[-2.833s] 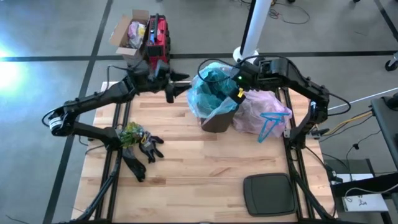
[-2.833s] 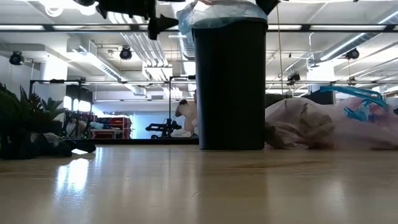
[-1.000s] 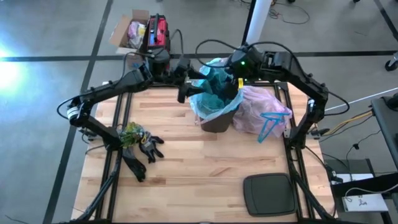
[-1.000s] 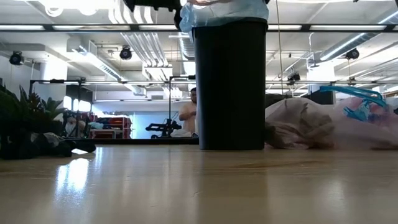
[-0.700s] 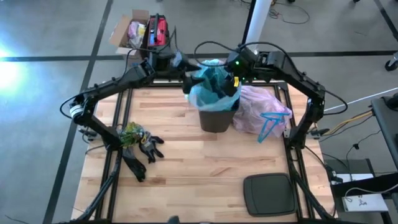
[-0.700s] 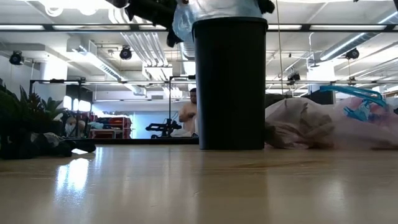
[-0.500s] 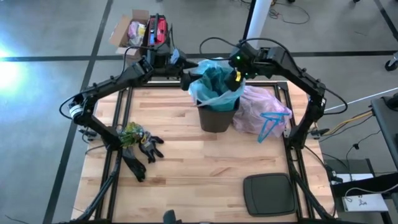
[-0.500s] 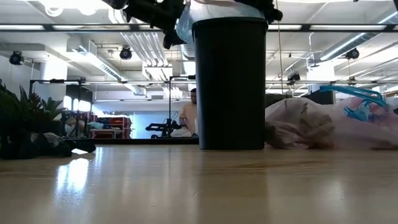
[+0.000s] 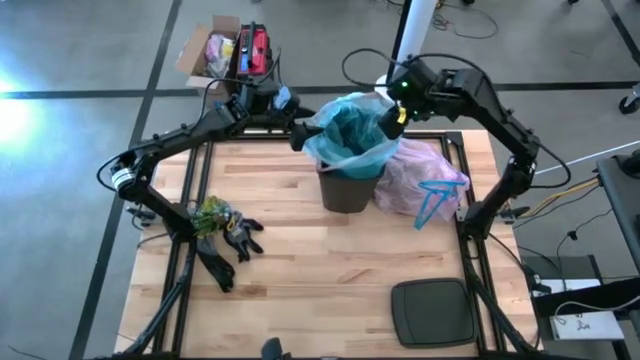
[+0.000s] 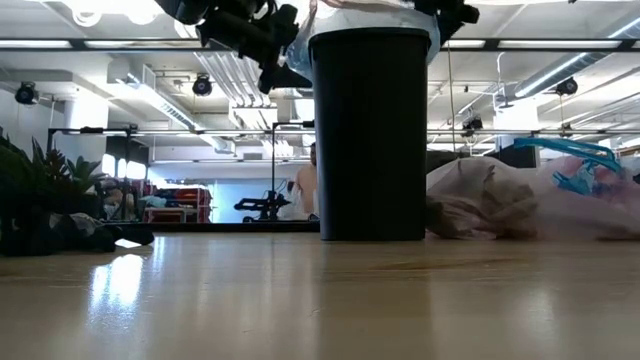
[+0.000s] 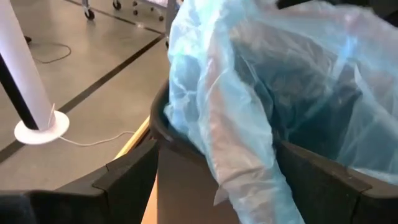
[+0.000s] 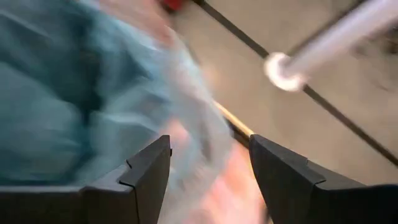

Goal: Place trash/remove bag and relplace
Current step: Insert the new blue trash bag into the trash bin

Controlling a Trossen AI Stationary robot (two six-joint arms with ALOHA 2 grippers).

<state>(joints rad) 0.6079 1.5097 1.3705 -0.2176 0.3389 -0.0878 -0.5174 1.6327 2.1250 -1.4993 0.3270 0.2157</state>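
Light blue bag (image 9: 350, 135) is draped over the bin (image 9: 347, 190) rim, mid-desk. Left gripper (image 9: 298, 137) is spread wide at the left rim edge, nearer. Right gripper (image 9: 385, 122) is half-parted at the right edge, possibly pinching film. Pink bag (image 9: 420, 180) lies beside the bin.

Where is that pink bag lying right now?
In the high view the pink bag lies slumped on the table's far right part, against the right side of the black bin lined with light blue plastic.

Pink-lavender bag (image 9: 425, 180), full, blue drawstrings, slumped on its side beside bin.
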